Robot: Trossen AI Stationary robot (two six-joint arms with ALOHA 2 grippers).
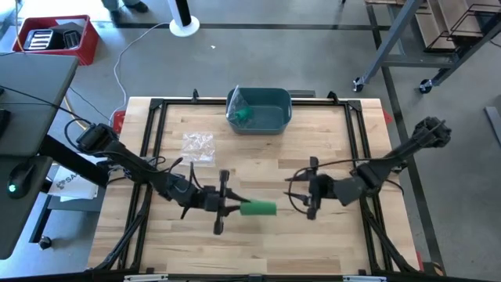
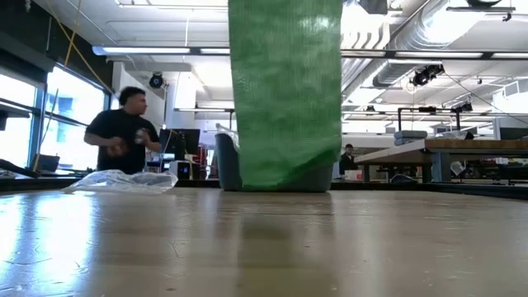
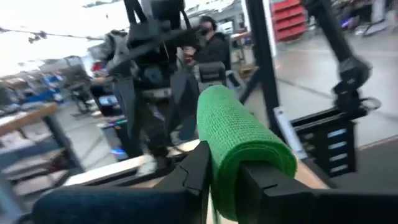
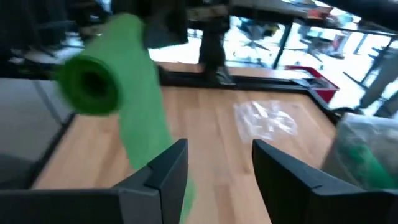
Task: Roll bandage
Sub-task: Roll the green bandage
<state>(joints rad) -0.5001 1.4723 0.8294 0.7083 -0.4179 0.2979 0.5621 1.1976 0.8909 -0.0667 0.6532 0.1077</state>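
Note:
A green bandage roll hangs in the air over the table's middle, with my left gripper shut on it. A loose tail of the bandage drops from the roll, and its lower edge ends just above the table top. My right gripper stands open a little to the right of the roll. Nothing is between its fingers, and the roll's open end faces it. My left gripper pinches the roll's left end between its two fingers. The fingers come level from the table's left and lie along the roll. The roll sticks out level toward the right, lifted clear, with the tail hanging slack below it.
A blue bin with green material inside stands at the far middle of the table. A crumpled clear plastic bag lies left of centre. A black frame rims the table. A person stands in the room beyond.

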